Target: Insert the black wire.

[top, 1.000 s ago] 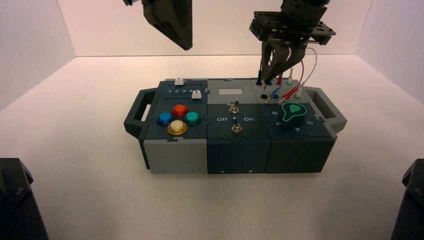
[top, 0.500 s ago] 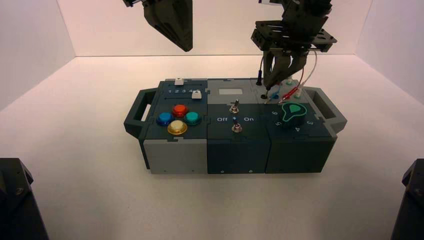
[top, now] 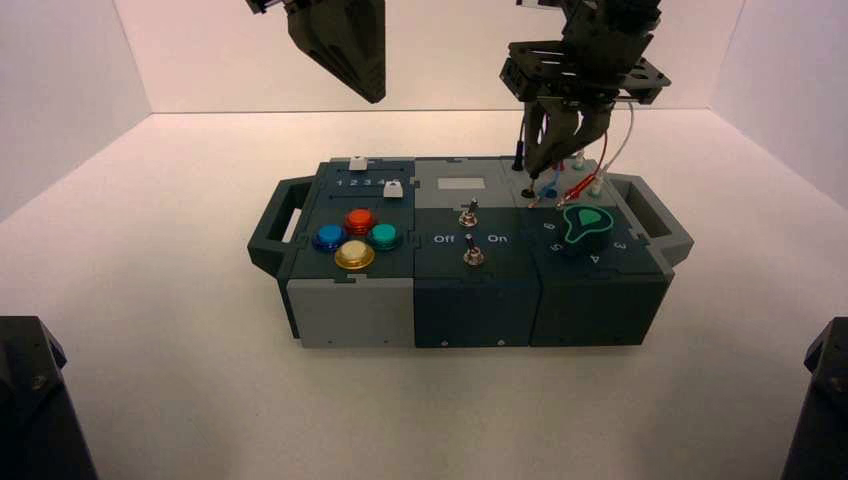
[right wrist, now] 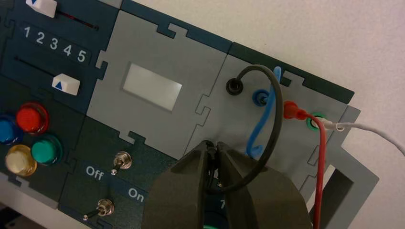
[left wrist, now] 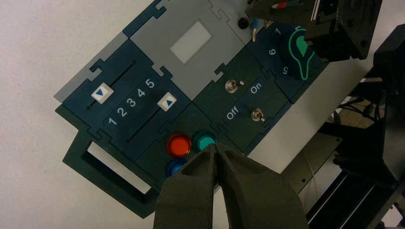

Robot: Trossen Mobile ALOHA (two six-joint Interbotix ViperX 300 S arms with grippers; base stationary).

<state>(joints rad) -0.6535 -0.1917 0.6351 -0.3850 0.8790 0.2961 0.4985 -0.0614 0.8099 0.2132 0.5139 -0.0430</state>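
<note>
My left gripper (left wrist: 217, 155) shows as two broad, wedge-shaped fingers (left wrist: 191, 191) in a matte, dark olive-black covering, tapering to blunt tips. My right gripper (right wrist: 214, 149) has the same dark, slightly grainy fingers (right wrist: 181, 191). From above, its wrist is a black slotted metal frame (top: 583, 68). Black angular housings (top: 30, 400) fill both lower corners.

Matt plastic panels on the box (right wrist: 157, 52), glossy translucent buttons (right wrist: 31, 117), shiny metal toggles (right wrist: 123, 160), smooth rubbery black wire (right wrist: 274, 138).
</note>
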